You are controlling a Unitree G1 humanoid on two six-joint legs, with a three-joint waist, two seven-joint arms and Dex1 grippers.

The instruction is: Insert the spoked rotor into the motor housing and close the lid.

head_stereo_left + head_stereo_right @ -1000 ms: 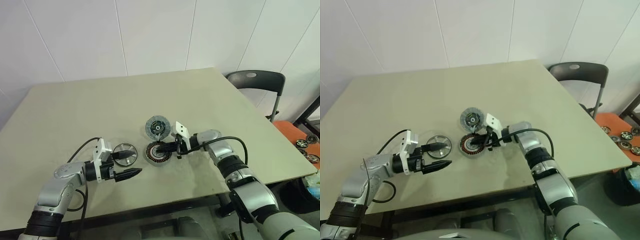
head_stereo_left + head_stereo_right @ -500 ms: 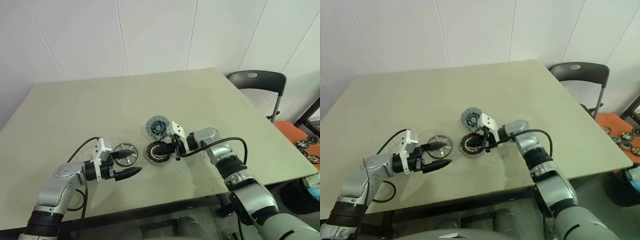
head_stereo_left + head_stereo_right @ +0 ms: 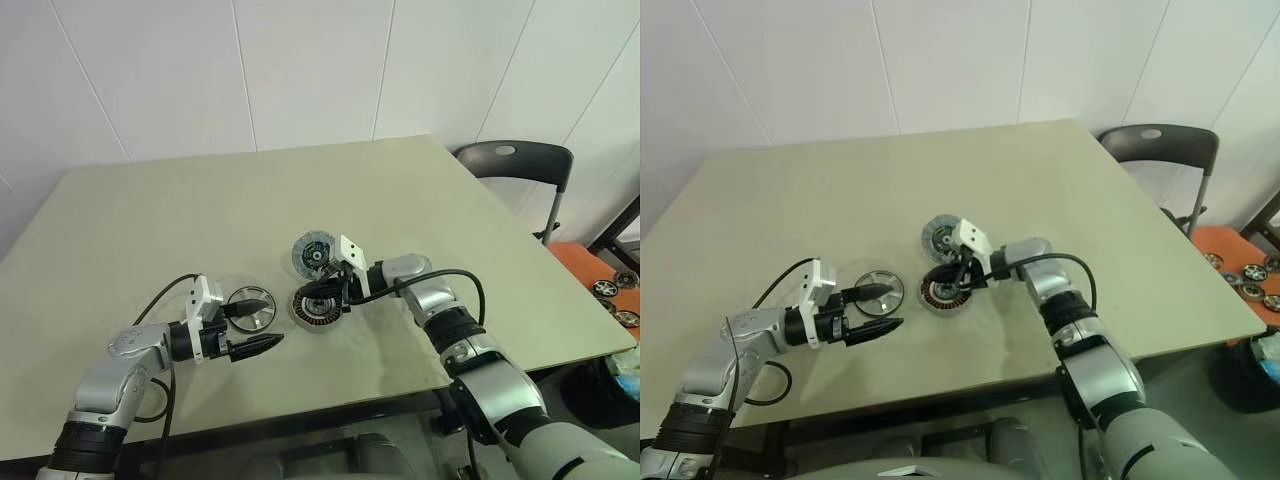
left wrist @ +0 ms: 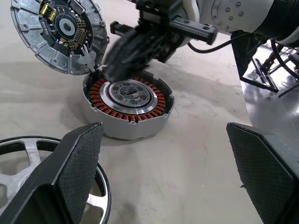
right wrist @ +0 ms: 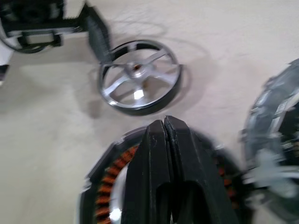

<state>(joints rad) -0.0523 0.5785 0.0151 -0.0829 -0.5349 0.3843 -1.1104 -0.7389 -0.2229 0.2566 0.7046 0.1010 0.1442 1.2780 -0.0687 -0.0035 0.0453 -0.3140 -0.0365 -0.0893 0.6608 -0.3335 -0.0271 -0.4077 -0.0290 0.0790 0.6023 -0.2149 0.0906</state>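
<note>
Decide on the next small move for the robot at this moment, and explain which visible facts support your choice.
Probably the right hand should go on working at the motor housing while the left hand waits. That hand is open, one finger above the rotor, which lies flat on the table beside the motor housing. The housing's centre holds a metal hub, the lid stands open, and the shut right hand hovers over the housing.
</note>
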